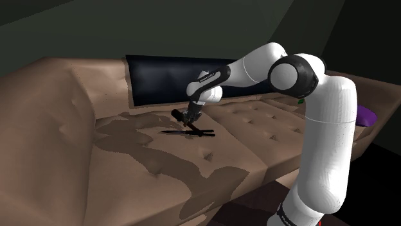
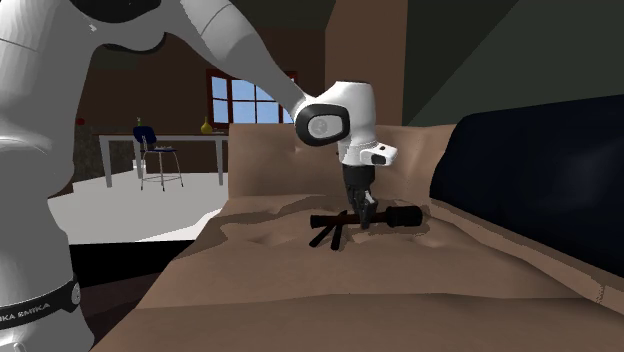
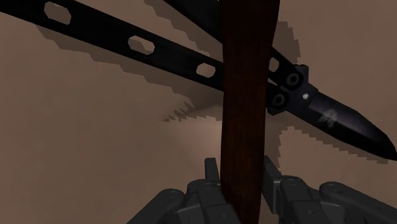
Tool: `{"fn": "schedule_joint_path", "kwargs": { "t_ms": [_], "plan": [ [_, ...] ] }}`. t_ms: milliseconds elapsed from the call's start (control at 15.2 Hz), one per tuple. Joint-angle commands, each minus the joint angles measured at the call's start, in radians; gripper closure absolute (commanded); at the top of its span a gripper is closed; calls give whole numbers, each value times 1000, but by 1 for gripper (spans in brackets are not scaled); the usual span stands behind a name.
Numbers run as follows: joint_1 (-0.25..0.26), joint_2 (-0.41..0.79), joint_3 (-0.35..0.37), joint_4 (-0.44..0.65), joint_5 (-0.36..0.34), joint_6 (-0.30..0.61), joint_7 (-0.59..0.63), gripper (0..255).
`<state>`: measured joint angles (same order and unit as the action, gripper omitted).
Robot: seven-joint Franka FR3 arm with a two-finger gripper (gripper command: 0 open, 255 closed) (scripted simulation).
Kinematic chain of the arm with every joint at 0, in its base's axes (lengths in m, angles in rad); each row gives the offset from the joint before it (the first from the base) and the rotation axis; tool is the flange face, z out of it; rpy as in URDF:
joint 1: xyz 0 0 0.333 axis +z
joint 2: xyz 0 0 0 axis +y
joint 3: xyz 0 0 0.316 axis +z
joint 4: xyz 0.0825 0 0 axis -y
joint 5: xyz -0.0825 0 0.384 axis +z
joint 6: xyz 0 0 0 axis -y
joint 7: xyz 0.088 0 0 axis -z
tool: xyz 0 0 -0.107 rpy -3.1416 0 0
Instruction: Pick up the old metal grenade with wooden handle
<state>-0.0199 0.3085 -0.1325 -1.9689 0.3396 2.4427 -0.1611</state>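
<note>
In the wrist view, the wooden handle of the grenade (image 3: 245, 95) ran out past the picture's edge, and it hid the stretch of the black folding knife (image 3: 159, 51) that it crossed. The knife's grips were also cut off at the edge. In the second exterior view the gripper (image 2: 358, 215) covered the handle's middle. In the shoulder view the arm (image 1: 328, 128) hid part of a purple object (image 1: 367, 115), which was too little seen to name.

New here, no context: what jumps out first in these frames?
The black gripper clasps the dark wooden handle of the grenade between its fingers, low over the brown sofa. Right by it lies an open black butterfly knife, crossing behind the handle as the wrist view sees it.
</note>
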Motion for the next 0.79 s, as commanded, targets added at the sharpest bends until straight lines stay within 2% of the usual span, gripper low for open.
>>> {"fn": "schedule_joint_path", "kwargs": {
  "t_ms": [0,726],
  "plan": [
    [1,-7,-2,3,-5,-10,5,255],
    [8,-81,-17,55,-51,-131,53,255]
  ]
}}
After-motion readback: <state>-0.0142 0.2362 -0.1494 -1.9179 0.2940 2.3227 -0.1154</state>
